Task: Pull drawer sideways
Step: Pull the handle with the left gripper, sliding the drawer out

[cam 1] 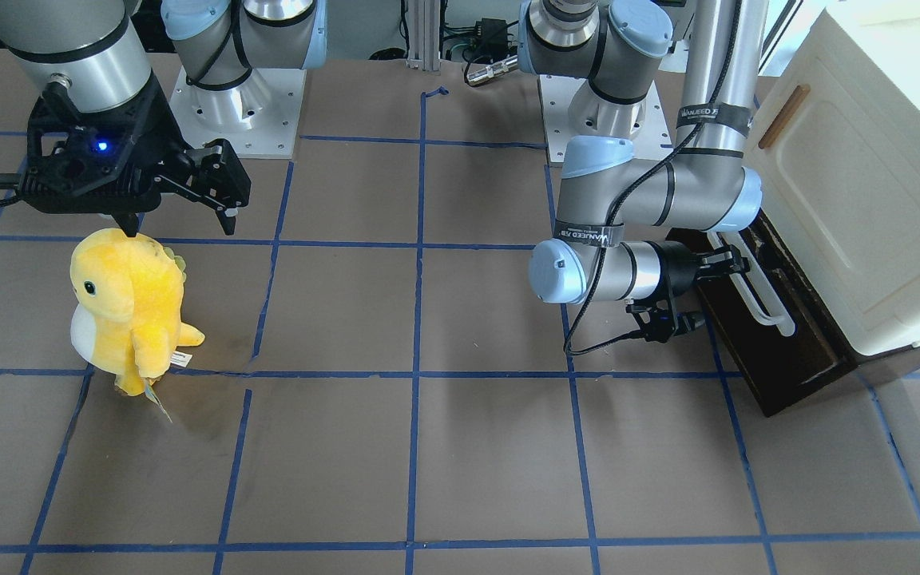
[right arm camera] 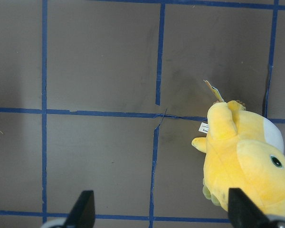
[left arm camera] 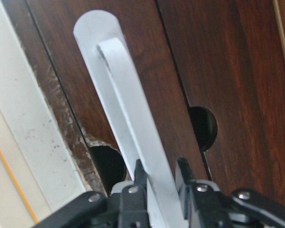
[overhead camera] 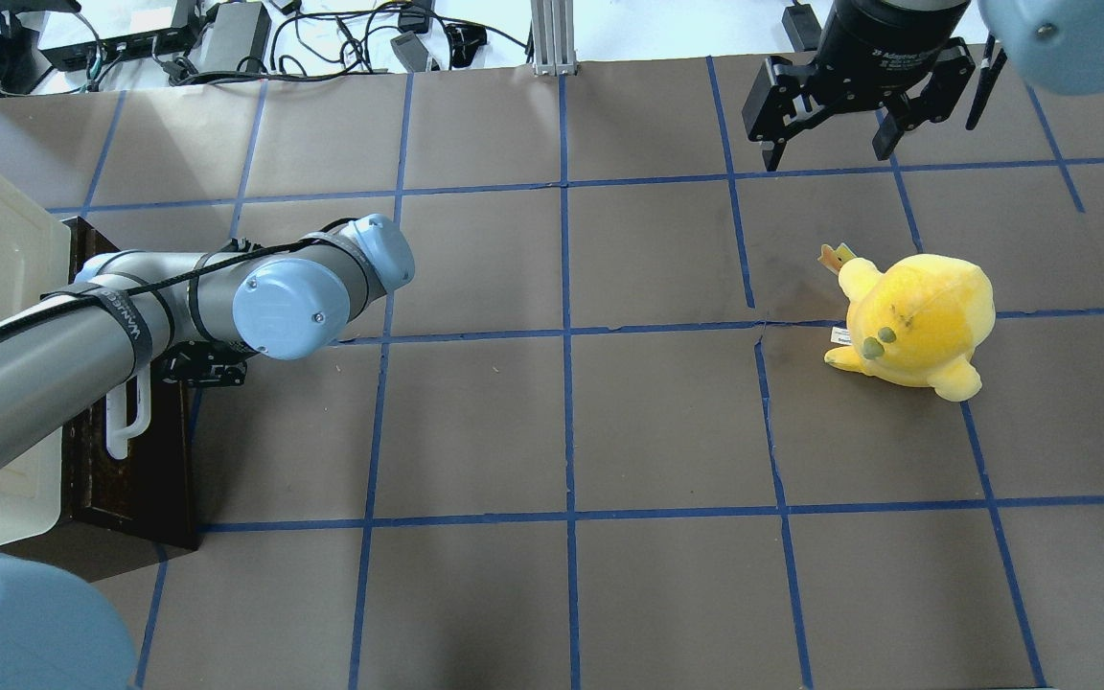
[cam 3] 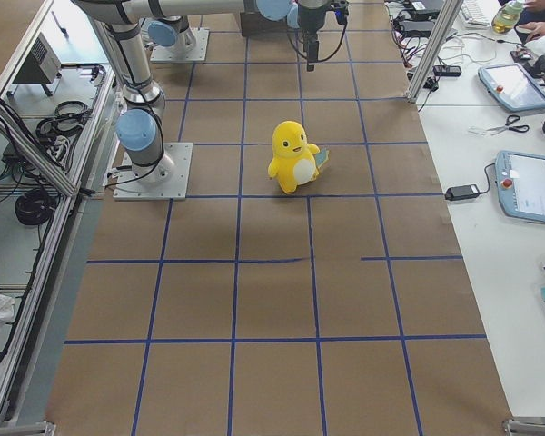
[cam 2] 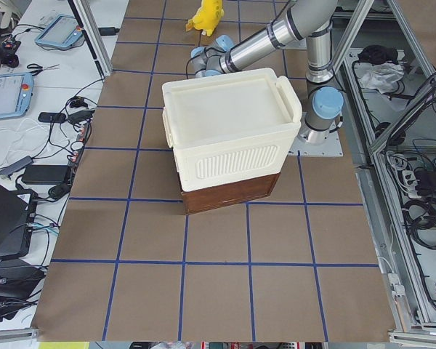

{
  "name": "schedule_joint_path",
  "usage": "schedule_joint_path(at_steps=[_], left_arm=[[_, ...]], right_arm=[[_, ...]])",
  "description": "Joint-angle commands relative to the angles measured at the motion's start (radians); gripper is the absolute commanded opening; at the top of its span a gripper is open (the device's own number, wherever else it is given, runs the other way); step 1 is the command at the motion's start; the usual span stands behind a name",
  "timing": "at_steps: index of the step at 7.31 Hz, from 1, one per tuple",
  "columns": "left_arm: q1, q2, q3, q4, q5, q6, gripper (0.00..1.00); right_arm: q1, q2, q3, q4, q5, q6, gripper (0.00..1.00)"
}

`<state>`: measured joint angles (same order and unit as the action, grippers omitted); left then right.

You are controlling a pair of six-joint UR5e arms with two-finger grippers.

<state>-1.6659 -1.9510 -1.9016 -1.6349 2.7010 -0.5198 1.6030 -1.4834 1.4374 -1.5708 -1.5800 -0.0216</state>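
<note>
The left arm's strap (cam 1: 703,113) reads "WANJEED".

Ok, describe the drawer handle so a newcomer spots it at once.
Find the cream-white cabinet at the table's end on the robot's left; under it sits a dark brown drawer. On the drawer's front is a long white bar handle, with the left gripper shut on it. The cabinet's small wooden handle is far shorter.
</note>
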Motion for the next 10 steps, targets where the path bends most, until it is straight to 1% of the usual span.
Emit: schedule_joint_path(at_steps=[1,8,9,10], left_arm=[[-0.044,0.001,0.003,0.007,-0.003,-0.002,0.17],[-0.126,0.001,0.006,0.009,-0.004,-0.003,0.17],[-0.126,0.003,0.006,0.009,-0.003,-0.003,0.25],[-0.126,0.004,0.007,0.010,-0.001,0.004,0.46]], right_arm=[[0.000,0.000,0.000,0.000,0.000,0.000,1.00],[0.000,0.000,0.000,0.000,0.000,0.000,1.00],[0.000,0.000,0.000,0.000,0.000,0.000,1.00],[0.000,0.000,0.000,0.000,0.000,0.000,1.00]])
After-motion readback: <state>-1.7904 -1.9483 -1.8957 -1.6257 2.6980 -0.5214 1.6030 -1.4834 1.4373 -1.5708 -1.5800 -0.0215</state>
